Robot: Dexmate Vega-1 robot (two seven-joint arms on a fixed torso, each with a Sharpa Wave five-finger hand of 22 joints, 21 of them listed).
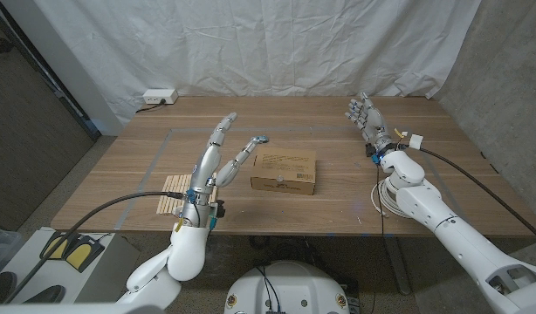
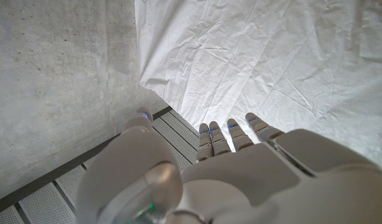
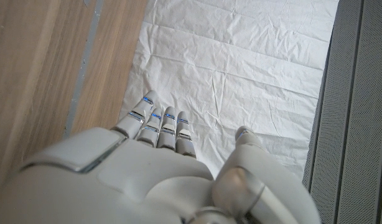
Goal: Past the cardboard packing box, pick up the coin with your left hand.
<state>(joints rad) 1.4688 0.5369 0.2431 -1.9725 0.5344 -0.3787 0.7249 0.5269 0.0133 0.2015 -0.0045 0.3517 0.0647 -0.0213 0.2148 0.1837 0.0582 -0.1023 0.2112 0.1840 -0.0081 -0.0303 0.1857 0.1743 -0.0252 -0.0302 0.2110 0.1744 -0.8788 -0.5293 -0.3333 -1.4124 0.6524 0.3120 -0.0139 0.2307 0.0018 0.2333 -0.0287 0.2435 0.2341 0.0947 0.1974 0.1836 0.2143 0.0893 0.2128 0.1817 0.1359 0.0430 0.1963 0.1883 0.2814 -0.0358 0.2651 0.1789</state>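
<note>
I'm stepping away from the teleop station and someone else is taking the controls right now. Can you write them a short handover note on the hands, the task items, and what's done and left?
Left hand: open, raised above the table just left of the cardboard box, fingers spread, holding nothing.
Right hand: open, raised over the table's far right part, holding nothing.
Cardboard box: closed, lying mid-table.
Coin: I can't make it out in the head view; a small pale spot on the box's front face is too small to identify.
Wooden slat mat: near the left front edge, beside the left wrist.
Done: nothing grasped yet.
Left: find the coin past the box and pick it up with the left hand.
</note>
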